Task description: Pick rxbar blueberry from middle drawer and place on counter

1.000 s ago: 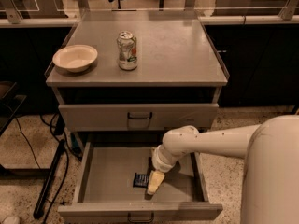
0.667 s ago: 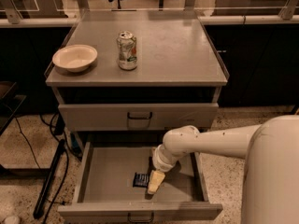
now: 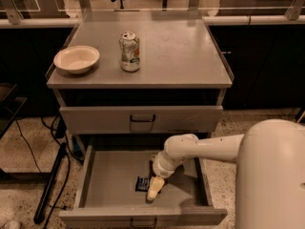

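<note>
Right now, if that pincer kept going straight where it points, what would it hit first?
The pincer points down into the open middle drawer. It would probably meet the drawer floor first, just beside the rxbar blueberry, or perhaps the bar's edge.

pale bowl [image 3: 76,58] left of an upright silver can [image 3: 129,51], near but apart

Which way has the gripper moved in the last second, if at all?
No. The gripper stays by the bar, same spot in the drawer.
</note>
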`<state>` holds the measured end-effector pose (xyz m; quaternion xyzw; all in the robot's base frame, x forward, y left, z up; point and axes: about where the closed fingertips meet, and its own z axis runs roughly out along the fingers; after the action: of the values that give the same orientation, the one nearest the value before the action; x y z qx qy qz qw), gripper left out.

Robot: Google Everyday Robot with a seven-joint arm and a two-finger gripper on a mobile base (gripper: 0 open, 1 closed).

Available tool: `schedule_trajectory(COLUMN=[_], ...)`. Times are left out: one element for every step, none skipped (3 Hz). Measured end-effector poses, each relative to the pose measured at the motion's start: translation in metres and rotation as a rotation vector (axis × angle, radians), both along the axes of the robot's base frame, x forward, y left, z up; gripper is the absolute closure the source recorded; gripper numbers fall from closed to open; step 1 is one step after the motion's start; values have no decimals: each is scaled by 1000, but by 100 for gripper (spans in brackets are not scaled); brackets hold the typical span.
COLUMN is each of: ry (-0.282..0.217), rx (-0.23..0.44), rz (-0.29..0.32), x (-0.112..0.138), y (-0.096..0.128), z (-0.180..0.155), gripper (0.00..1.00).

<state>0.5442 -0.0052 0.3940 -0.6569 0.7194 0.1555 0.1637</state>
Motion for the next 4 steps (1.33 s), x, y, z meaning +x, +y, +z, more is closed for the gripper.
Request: schedule_trajectory(ry=[12,50,50,50], rx=[11,19,19,19], rz=[1,-18,-18,-18], x=[5,-5,-5,-5], y=[3,0,0,0], z=[-16,-36,-36,-36], gripper=[0,0,0,14])
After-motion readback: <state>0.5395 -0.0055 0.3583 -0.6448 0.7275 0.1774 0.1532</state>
